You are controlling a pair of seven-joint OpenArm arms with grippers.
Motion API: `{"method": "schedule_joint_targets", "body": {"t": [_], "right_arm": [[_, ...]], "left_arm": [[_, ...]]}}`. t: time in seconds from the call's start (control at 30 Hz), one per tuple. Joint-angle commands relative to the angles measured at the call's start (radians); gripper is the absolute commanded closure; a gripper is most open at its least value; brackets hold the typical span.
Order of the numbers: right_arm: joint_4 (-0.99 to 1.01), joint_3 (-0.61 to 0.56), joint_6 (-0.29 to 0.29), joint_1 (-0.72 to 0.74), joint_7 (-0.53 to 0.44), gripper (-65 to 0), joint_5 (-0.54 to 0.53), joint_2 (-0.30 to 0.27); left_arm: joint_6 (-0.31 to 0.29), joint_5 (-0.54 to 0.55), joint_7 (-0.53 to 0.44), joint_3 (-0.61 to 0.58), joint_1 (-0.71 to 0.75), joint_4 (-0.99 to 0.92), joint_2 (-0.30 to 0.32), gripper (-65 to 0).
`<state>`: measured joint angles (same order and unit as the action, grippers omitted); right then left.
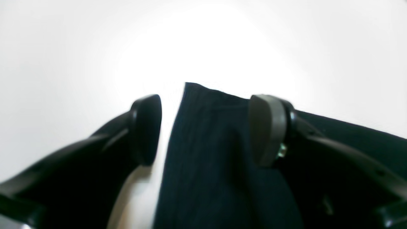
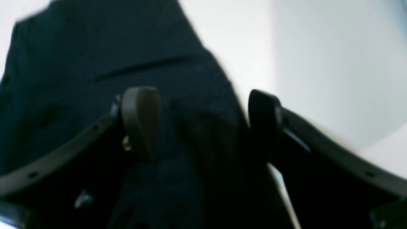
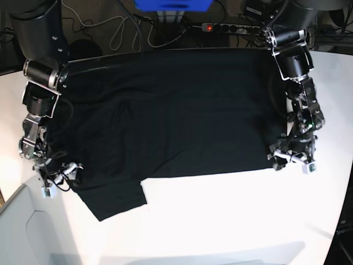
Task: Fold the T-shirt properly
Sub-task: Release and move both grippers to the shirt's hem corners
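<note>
So the black T-shirt [image 3: 193, 143] is lying spread across the white surface [image 3: 220, 221], one sleeve poking out toward the near edge. Right hand [image 3: 65, 178] is wide open over the sleeve side, left hand [image 3: 292, 157] just as spread at the opposite corner, nothing pinched in either. Can't tell if they touch cloth. Farther back, cables [image 3: 118, 33] lie beyond the shirt.

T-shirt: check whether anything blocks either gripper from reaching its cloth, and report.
Nothing visible stands in the way. The left gripper is open around a corner of the T-shirt; the right gripper is open over its edge.
</note>
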<state>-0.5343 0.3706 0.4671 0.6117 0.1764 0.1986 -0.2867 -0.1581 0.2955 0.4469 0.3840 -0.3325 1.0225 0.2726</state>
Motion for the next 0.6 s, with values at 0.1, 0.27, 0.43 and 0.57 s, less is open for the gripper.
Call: {"method": "schedule_joint_targets", "body": {"t": [0.1,0.27,0.43,0.57], "right_arm": [[0.004,-0.064,-0.095,0.009,-0.099,-41.6,-0.018,-0.012],[0.004,-0.072,-0.095,-0.006,-0.111,-41.6,-0.02,-0.012],[0.001,-0.074,-0.095,-0.006,-0.111,-41.6,-0.02,-0.013],[-0.002,-0.071,-0.097,0.0,-0.113,-41.6,-0.02,-0.015]], "left_arm": [[-0.002,0.006,-0.076,-0.055,-0.089,-0.11,0.034,-41.1],[0.002,0.006,-0.153,-0.147,-0.133,-0.238,0.041,-41.1],[0.002,0.006,-0.175,-0.158,-0.138,-0.291,0.049,-41.1],[0.002,0.006,-0.171,-0.158,-0.129,-0.311,0.052,-40.6]]}}
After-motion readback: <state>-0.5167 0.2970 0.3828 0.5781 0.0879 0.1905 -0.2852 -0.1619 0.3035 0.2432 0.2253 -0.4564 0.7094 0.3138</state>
